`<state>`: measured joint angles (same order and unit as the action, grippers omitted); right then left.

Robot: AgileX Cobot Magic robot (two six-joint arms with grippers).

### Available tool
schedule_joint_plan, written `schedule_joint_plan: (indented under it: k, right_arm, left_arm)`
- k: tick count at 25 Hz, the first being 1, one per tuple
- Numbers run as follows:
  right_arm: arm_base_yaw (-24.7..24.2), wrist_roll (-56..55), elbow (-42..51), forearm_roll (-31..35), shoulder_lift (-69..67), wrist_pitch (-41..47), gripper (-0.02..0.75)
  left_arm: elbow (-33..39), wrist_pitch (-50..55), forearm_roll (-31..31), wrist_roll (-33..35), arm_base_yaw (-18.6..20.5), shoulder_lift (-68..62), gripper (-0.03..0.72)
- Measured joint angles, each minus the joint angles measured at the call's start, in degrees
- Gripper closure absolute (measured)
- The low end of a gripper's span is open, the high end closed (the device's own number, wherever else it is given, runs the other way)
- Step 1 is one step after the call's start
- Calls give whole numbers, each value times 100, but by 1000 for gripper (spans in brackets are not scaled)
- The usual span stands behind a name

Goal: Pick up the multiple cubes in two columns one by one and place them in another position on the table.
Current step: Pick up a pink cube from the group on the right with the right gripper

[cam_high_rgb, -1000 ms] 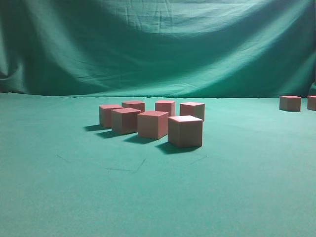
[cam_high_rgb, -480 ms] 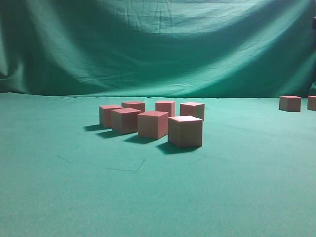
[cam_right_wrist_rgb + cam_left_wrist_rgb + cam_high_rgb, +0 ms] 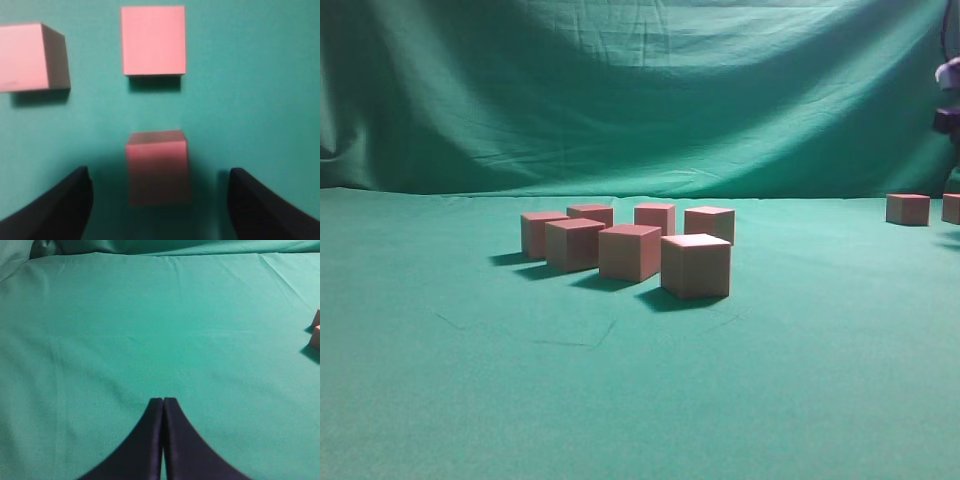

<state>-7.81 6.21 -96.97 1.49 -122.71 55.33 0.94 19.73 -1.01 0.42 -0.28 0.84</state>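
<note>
Plainly lined up with the cube [image 3: 157, 165] low in frame: right gripper [image 3: 159, 210] wide open, empty, straddling it roughly centrally; left gripper [image 3: 163, 440] closed, empty.

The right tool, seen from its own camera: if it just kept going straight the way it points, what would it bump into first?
Most likely the cube lying between the open fingers of the right tool. The fingers stand well apart on either side of it. How far away it is cannot be told.
</note>
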Motion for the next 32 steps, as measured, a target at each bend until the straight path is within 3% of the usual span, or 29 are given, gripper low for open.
schedule_joint_plan:
  k: [11, 18, 26, 32]
  right_arm:
    - [0, 53, -28, -142, -282, -258, 177]
    - [0, 53, -50, -142, -329, -272, 479]
    - [14, 53, -53, 175, -79, 167, 475]
    - [355, 18, -53, 301, 1087, 513, 475]
  left_arm:
    - [0, 0, 0, 0, 0, 0, 688]
    - [0, 0, 0, 0, 0, 0, 688]
    - [0, 0, 0, 0, 0, 0, 688]
    - [0, 0, 0, 0, 0, 0, 688]
